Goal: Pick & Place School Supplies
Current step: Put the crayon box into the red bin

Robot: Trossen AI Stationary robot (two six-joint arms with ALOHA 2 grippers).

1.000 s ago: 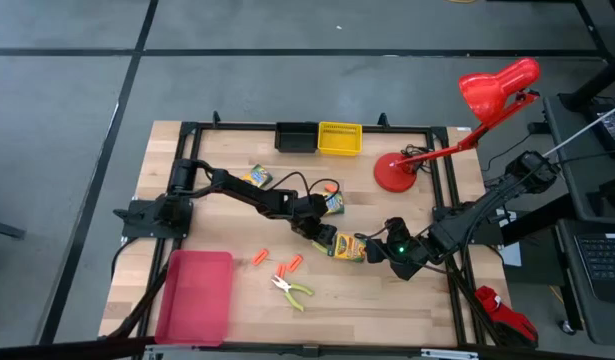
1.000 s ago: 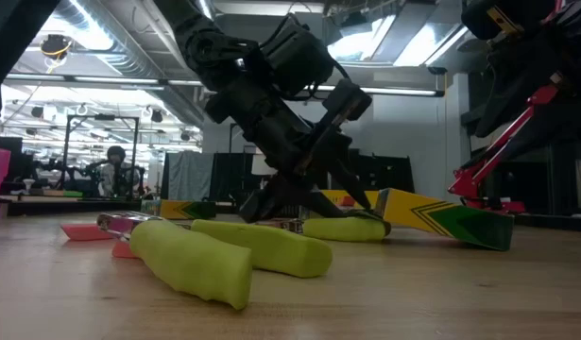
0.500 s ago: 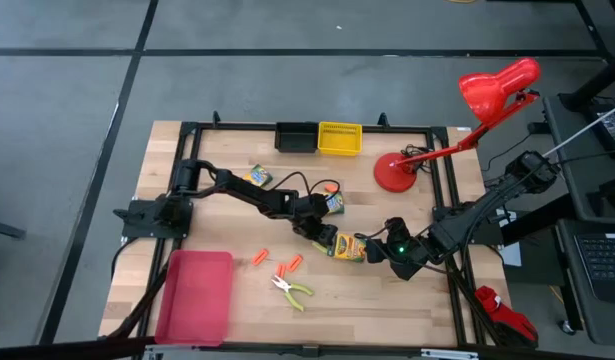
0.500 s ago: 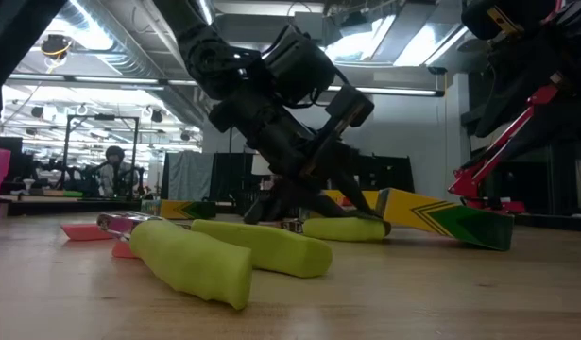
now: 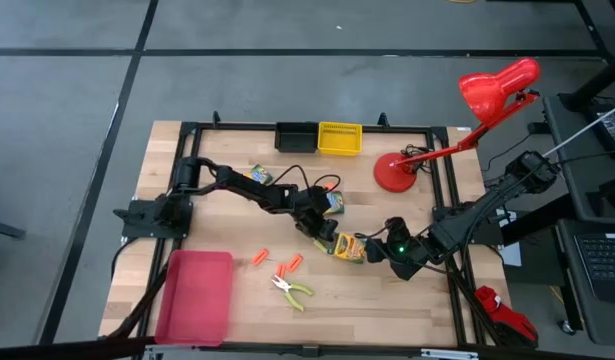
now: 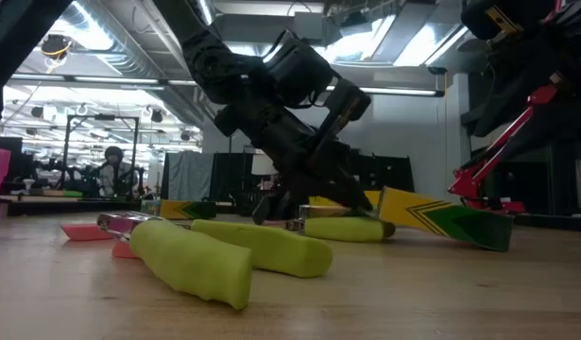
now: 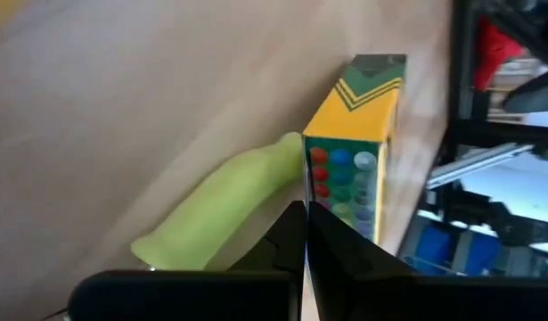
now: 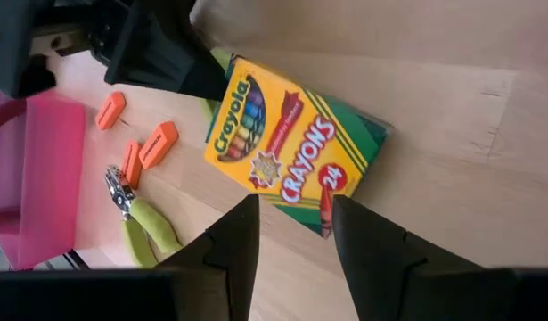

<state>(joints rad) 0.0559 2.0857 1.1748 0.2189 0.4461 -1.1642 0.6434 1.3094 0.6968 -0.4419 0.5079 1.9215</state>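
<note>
We see a flat cardboard crayon box (image 5: 349, 246), yellow with a green chevron end and the words "Crayola Crayons 24" printed on its face (image 8: 287, 147), lying face up near the middle of the wooden table (image 5: 407, 300), a little toward the right edge; its long axis runs roughly left to right in the high view, slightly tilted. The left gripper (image 5: 324, 240) sits at the box's left end with its dark fingers (image 7: 296, 241) pressed together; in the left wrist view their tips meet beside the box's green-topped end and a smooth, rounded lime-green handle (image 7: 222, 221), and we cannot tell whether they pinch anything. The right gripper (image 5: 380, 251) sits just beside the box's right end, its fingers (image 8: 233, 241) spread apart with the box lying beyond them, not gripped. A second crayon box (image 5: 334, 203) lies toward the table's centre, and a third (image 5: 257, 176) lies nearer the far left, partly under the left arm. Small pliers (image 5: 291, 288) with metal jaws and lime-green handles lie toward the near edge, handles pointing to the near right corner. Three stubby orange pieces (image 5: 294, 262) lie just beside them. A flat red tray (image 5: 197, 297) occupies the near left corner, and a black bin (image 5: 296, 136) and a yellow mesh bin (image 5: 339, 138) stand side by side at the far edge.
</note>
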